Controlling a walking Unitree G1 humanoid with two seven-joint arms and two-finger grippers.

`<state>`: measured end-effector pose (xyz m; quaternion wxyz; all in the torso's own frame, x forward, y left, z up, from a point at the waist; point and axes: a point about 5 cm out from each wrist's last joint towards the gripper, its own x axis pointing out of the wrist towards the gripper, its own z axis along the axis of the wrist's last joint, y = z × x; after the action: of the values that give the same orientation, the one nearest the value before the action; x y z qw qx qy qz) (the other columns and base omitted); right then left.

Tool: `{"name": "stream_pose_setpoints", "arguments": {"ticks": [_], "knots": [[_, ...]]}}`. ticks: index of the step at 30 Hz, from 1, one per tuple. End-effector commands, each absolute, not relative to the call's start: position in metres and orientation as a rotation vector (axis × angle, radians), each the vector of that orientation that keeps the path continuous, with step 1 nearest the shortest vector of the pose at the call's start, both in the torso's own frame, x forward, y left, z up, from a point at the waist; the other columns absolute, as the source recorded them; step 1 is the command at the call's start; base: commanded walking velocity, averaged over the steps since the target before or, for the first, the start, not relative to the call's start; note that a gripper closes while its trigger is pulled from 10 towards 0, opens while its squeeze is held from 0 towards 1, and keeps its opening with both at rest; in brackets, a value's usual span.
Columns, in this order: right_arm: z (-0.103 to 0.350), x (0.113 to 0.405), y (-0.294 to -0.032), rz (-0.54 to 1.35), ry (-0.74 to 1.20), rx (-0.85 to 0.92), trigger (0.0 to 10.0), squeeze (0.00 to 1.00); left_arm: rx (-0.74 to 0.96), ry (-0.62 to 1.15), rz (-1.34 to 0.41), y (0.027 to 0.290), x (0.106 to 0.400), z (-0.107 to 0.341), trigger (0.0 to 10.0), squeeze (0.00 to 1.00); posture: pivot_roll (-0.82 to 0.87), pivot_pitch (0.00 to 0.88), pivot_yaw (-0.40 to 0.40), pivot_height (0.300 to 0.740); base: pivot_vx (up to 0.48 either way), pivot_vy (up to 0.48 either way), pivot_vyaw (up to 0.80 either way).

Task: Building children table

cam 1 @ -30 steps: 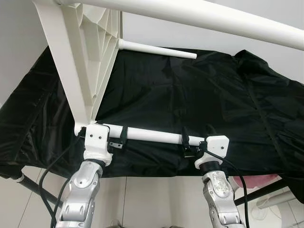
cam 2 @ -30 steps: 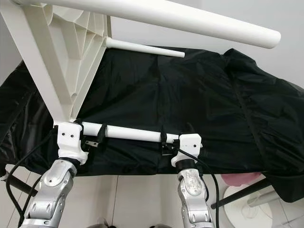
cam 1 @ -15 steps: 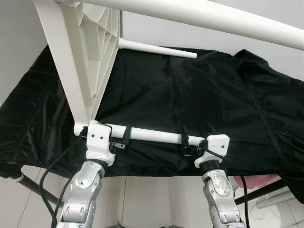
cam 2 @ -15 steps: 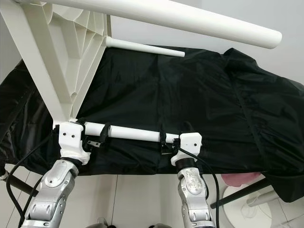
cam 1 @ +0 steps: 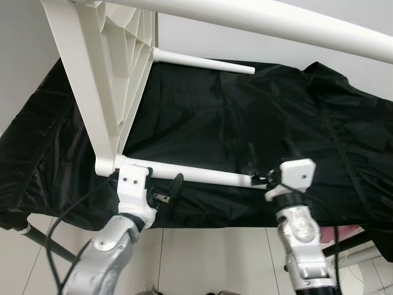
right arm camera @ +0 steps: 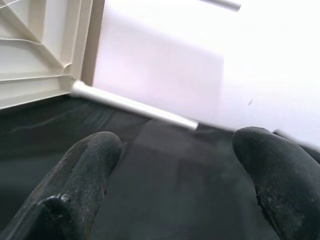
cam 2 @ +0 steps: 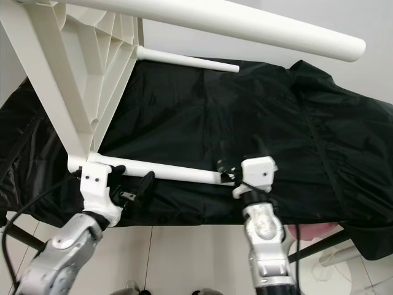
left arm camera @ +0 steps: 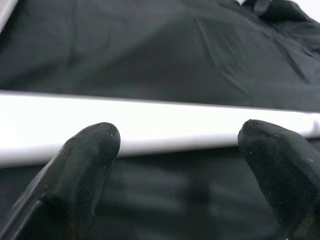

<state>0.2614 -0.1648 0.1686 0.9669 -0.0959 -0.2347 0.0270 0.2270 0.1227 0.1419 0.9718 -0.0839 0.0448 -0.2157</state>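
Tabletop (cam 1: 101, 74) stands tilted on edge over the black cover (cam 1: 258, 123). We find its lowest leg (cam 1: 196, 176) between both end effectors: left end effector (cam 1: 164, 190) released beneath the leg, right end effector (cam 1: 261, 178) released at the leg's free tip.

The tabletop (cam 1: 104, 80) and its legs (cam 1: 184, 174) are plain white, ribbed underneath. Below lies a black, creased cloth (cam 1: 245, 123) and a pale tiled floor (cam 1: 209, 258). Both arms are silver with white wrist blocks, the left claw (cam 1: 166, 190) and right claw (cam 1: 255, 178) black.
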Motion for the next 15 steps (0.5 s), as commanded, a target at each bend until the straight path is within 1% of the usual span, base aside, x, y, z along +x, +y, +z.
{"name": "stream_pose_setpoints", "arguments": {"ticks": [1,5,6,10,12,15], "knots": [[0.174,0.26,-0.164,0.056,-0.511,-0.234,10.0,0.0,-0.215,0.091,-0.677,0.112,0.218,0.144,10.0,0.0,0.05,0.081,-0.058,0.74,0.0,0.0,0.0],[0.18,0.259,-0.158,0.065,-0.542,-0.247,10.0,0.0,-0.269,0.112,-0.636,0.116,0.217,0.143,10.0,0.0,0.05,0.083,-0.055,0.74,0.0,0.0,0.0],[0.181,0.258,-0.153,0.071,-0.544,-0.243,10.0,0.0,-0.33,0.129,-0.607,0.118,0.216,0.143,10.0,0.0,0.06,0.084,-0.055,0.74,0.0,0.0,0.0],[0.181,0.256,-0.149,0.081,-0.546,-0.247,10.0,0.0,-0.393,0.152,-0.579,0.118,0.217,0.145,10.0,0.0,0.06,0.084,-0.057,0.74,0.0,0.0,0.0],[0.181,0.256,-0.149,0.081,-0.546,-0.247,10.0,0.0,-0.393,0.152,-0.579,0.118,0.217,0.145,10.0,0.0,0.06,0.084,-0.057,0.74,0.0,0.0,0.0],[0.184,0.254,-0.144,0.105,-0.565,-0.271,10.0,0.0,-0.423,0.203,-0.517,0.122,0.223,0.14,10.0,0.0,0.06,0.083,-0.053,0.74,0.0,0.0,0.0]]}}
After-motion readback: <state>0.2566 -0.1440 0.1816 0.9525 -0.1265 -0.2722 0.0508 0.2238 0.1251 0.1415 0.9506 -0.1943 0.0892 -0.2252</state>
